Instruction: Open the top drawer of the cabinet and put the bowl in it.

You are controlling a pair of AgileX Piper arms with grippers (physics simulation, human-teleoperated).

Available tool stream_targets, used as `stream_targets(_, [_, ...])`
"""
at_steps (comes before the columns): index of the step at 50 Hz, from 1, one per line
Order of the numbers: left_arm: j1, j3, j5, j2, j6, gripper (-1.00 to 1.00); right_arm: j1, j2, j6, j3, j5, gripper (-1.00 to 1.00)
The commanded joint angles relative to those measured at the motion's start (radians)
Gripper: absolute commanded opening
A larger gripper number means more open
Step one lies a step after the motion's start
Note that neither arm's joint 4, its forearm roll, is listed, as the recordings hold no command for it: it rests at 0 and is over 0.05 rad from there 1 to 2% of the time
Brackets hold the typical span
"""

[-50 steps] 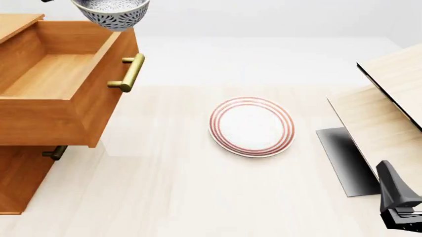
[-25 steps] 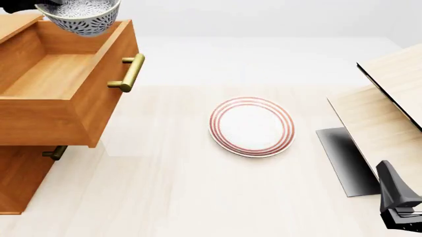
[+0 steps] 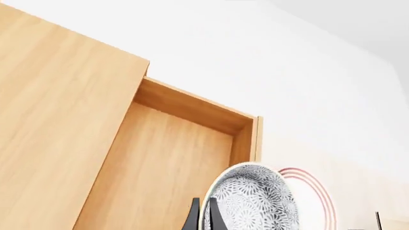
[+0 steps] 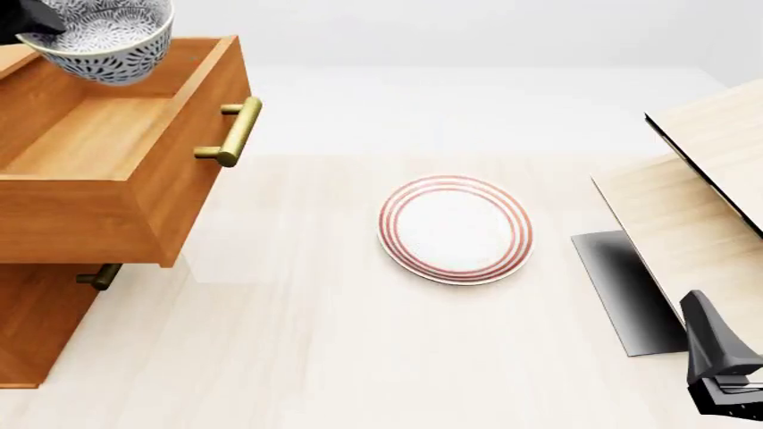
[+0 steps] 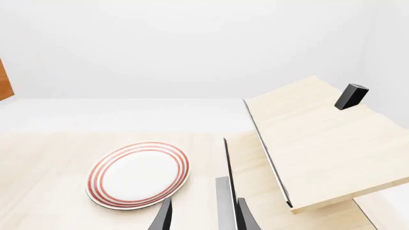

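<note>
The bowl [image 4: 102, 40], white with a dark-blue speckled pattern, hangs above the far part of the open top drawer [image 4: 96, 134]. My left gripper [image 4: 30, 20] is shut on its rim at the picture's top left corner. In the left wrist view the fingers [image 3: 195, 218] pinch the rim of the bowl [image 3: 255, 203], with the drawer's bare floor [image 3: 166, 163] below. The cabinet [image 4: 36, 322] stands at the left, its brass handle [image 4: 232, 132] facing the table. My right gripper [image 5: 203, 218] is open and holds nothing, low at the right front [image 4: 721, 380].
A white plate with red rings [image 4: 455, 229] lies mid-table. A pale light-wood box [image 4: 703, 179] with a tilted lid stands at the right, a dark patch [image 4: 620, 286] beside it. A lower drawer's handle [image 4: 102, 275] shows under the open drawer.
The left gripper has carried the bowl leftward and slightly down, from over the drawer's front wall to over its inside. The right arm has not moved.
</note>
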Motion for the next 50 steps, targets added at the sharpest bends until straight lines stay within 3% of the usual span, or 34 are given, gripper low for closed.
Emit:
stream_targets(1, [0.053, 0.056, -0.021, -0.037, -0.012, -1.00, 0.000, -0.001, 0.001, 0.001, 0.000, 1.00])
stream_targets(23, [0.134, 0.112, -0.061, -0.039, -0.031, -1.00, 0.000, -0.001, 0.000, 0.000, 0.000, 1.00])
stream_targets(50, [0.136, 0.091, -0.101, 0.041, -0.033, -1.00, 0.000, 0.000, 0.001, 0.001, 0.000, 1.00])
